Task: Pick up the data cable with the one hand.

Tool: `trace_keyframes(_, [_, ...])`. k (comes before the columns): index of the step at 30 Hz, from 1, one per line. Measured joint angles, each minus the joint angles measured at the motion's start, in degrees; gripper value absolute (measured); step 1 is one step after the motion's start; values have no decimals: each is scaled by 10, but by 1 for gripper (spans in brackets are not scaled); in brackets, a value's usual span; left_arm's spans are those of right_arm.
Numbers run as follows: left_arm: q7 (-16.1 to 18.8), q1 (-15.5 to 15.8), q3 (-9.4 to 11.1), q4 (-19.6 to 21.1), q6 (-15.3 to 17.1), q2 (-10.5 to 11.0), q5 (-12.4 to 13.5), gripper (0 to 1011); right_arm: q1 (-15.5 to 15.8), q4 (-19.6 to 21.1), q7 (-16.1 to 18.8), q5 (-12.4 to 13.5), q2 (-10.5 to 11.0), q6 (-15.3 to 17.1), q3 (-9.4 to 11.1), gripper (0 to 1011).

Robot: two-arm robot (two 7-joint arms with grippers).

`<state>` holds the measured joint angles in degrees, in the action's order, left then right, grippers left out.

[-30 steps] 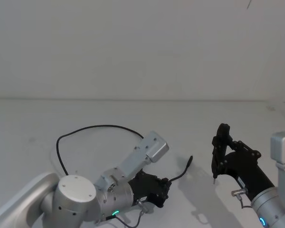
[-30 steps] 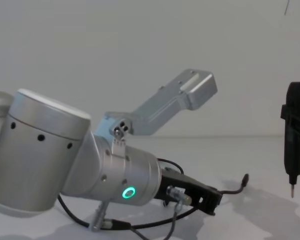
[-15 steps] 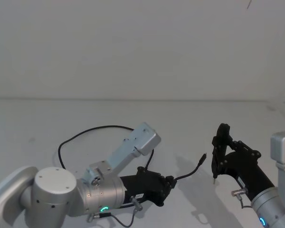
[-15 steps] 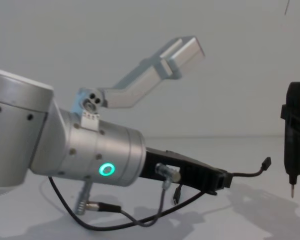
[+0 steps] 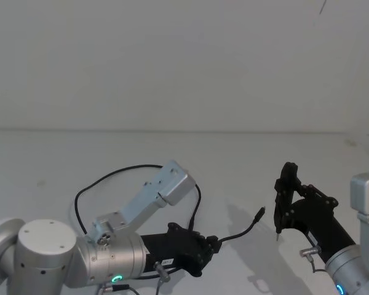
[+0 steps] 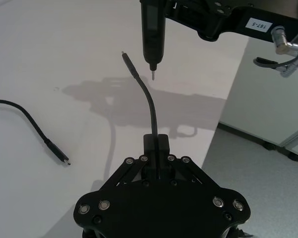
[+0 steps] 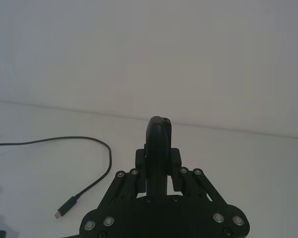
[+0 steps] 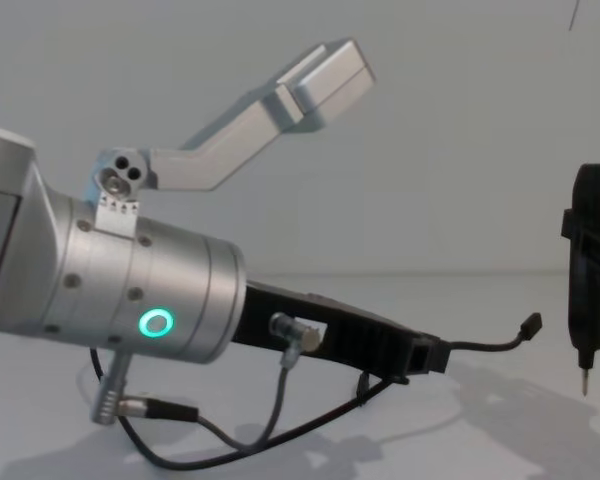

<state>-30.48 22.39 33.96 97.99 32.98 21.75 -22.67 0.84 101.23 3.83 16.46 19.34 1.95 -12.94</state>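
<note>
Over matte white tabletop (image 5: 43,166), blocky left claw (image 5: 213,244) pinches the thin black data cable (image 5: 120,169); right claw (image 5: 286,206) clamps a pointed tool (image 8: 592,270).

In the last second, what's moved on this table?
The left gripper, jaws shut on the data cable, rose from low over the table, lifting the cable's free plug up and toward the right gripper. The right gripper, clamped on its pointed tool, stayed put.
</note>
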Motion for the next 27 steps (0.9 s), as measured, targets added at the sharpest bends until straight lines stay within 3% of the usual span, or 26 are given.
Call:
trace_keyframes(20, [17,-17,-13,49,37,35,-10,32,0,1,0,0,-2,0,0,279])
trace_keyframes(27, [21,-19,-15,56,43,41,-12,32,-7,8,1,10,-19,-2,1,279])
